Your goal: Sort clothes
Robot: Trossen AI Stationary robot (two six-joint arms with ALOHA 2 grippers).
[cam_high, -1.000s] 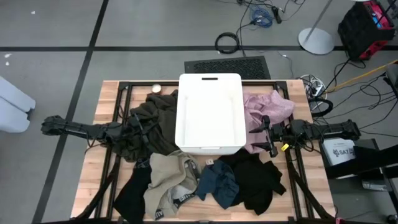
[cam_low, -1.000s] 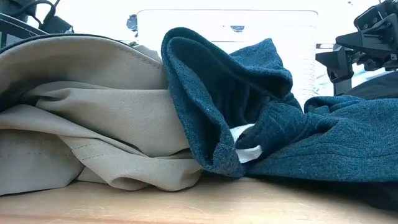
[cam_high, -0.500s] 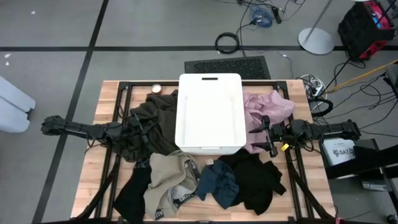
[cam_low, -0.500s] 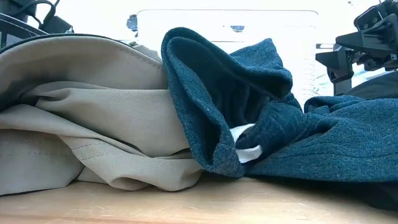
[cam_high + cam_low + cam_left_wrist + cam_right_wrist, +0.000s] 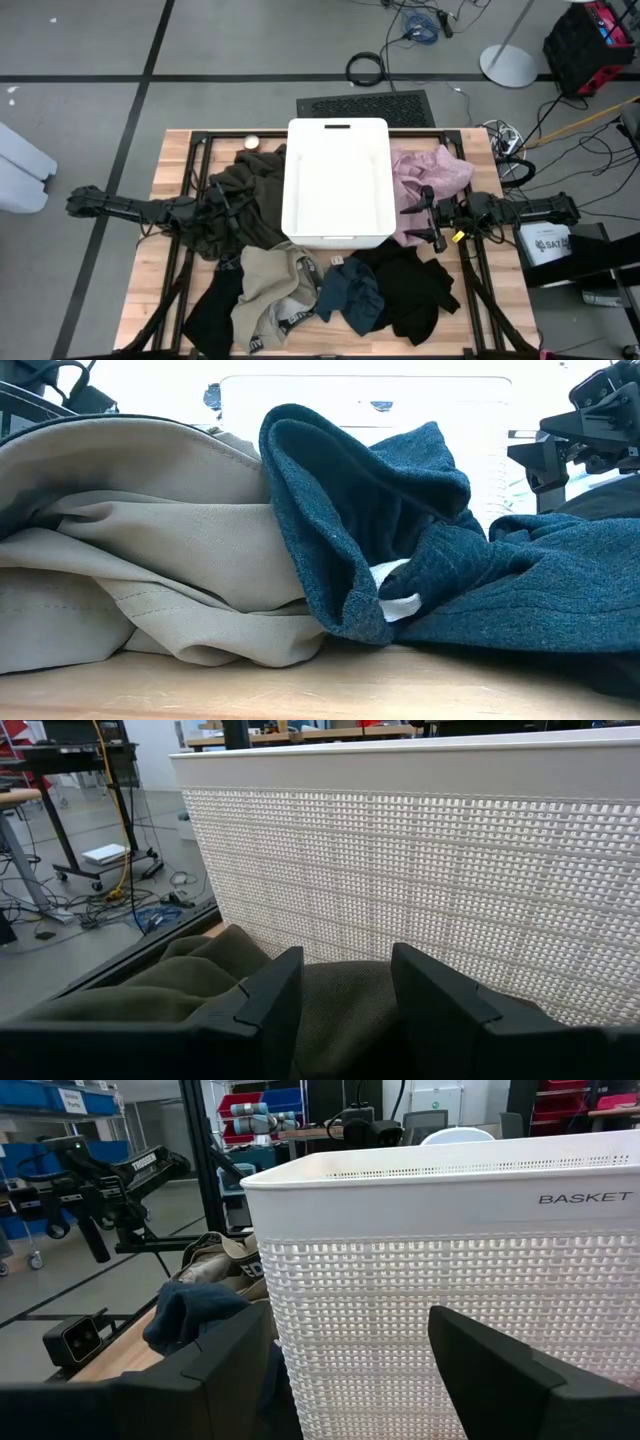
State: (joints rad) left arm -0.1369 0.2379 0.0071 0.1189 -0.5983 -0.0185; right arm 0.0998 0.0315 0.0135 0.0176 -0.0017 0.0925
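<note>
The left gripper (image 5: 238, 213) hangs with fingers apart and nothing between them, over the large dark olive garment (image 5: 240, 190), which lies against the left wall of the white bin (image 5: 337, 140). The right gripper (image 5: 418, 219), likewise spread and empty, sits at the bin's right wall above the pale pink garment (image 5: 432, 170). The black garment (image 5: 412, 285), beige garment (image 5: 270, 290) and navy-teal garment (image 5: 352, 297) lie nearer the table's front edge.
</note>
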